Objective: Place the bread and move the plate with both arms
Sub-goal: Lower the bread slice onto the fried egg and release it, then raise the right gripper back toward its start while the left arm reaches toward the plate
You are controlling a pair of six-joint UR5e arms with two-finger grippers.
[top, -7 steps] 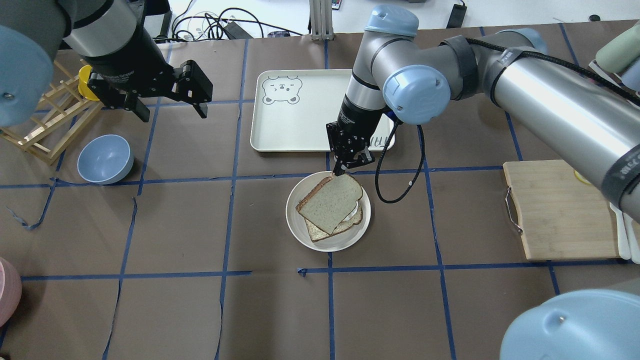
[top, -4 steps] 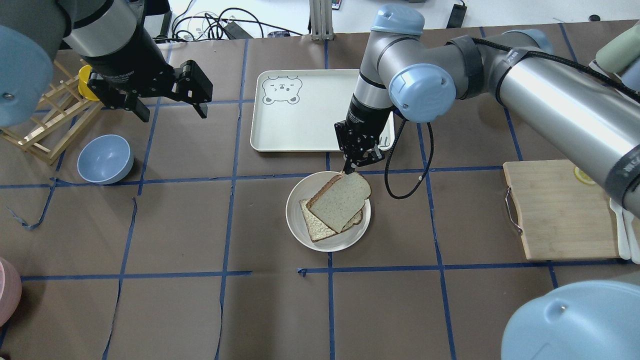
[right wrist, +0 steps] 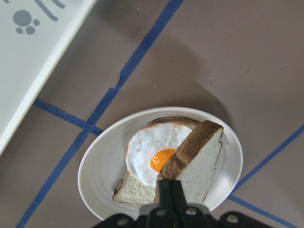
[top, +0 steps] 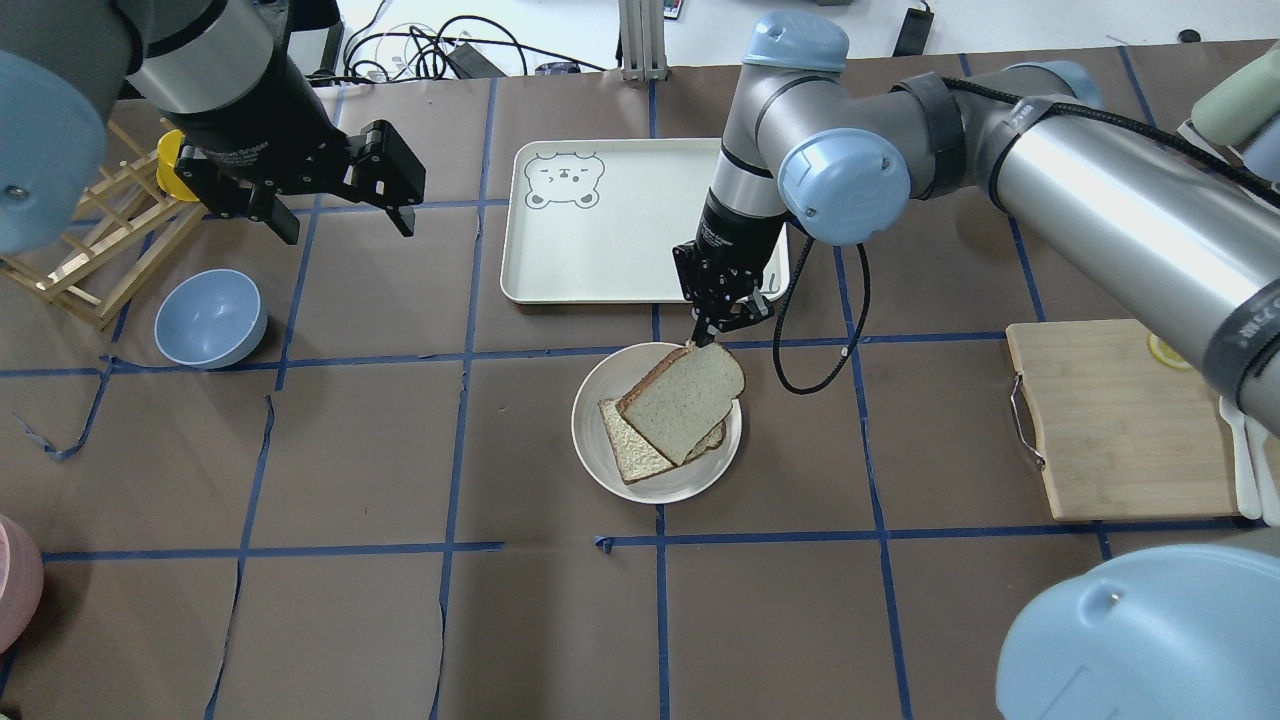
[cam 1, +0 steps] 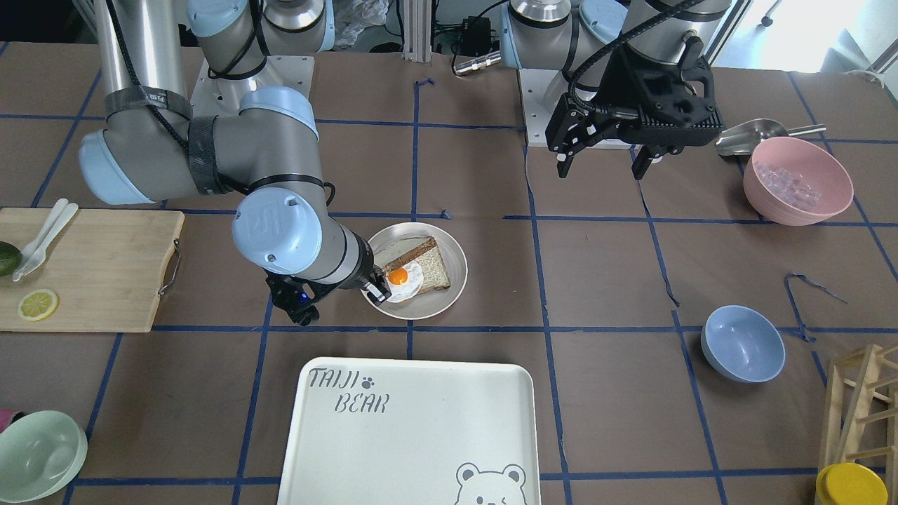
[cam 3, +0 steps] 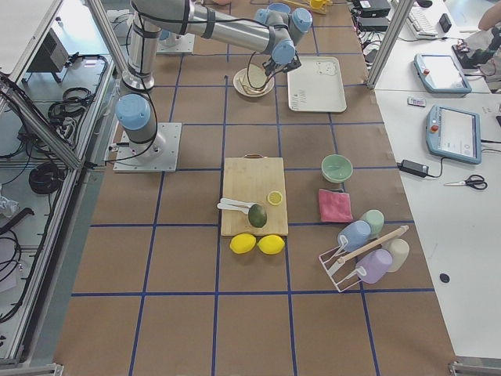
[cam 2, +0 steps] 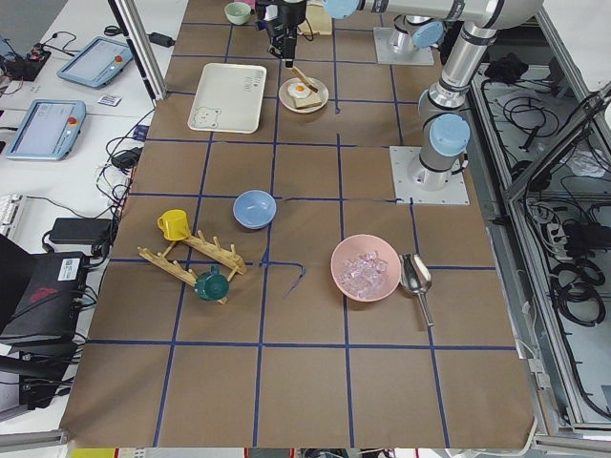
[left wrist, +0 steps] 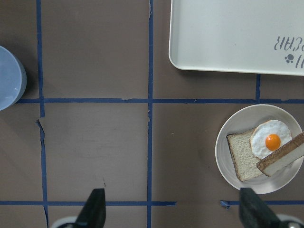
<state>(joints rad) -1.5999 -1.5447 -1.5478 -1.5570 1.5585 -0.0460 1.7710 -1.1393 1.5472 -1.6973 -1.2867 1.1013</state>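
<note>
While the bread [top: 685,400] hangs tilted over the plate [top: 592,425], pinched by one crust corner, the placing step is judged unfinished.

1. Bread: pale slice, raised at its 12 o'clock corner. Its lower edge is down near the toast [top: 626,456] and fried egg [right wrist: 146,147]; whether it touches them cannot be told.
2. Plate: round, cream, resting on the brown surface [top: 350,620], carrying toast and egg. Its move is judged not yet begun.
3. Left to do: lower and release the slice over the egg, then shift the plate with both arms.
4. Right hand [top: 703,340]: at 12 o'clock of the plate, clamped on the crust corner, no gap showing.
5. Left hand [top: 347,228]: at 10 o'clock of the plate, well apart, spread wide, holding nothing, above the surface.
6. Tray [top: 600,260]: white, bear print, at 12 o'clock beyond the right hand.
7. Blue bowl [top: 210,318]: at 9 o'clock, well apart.
</note>
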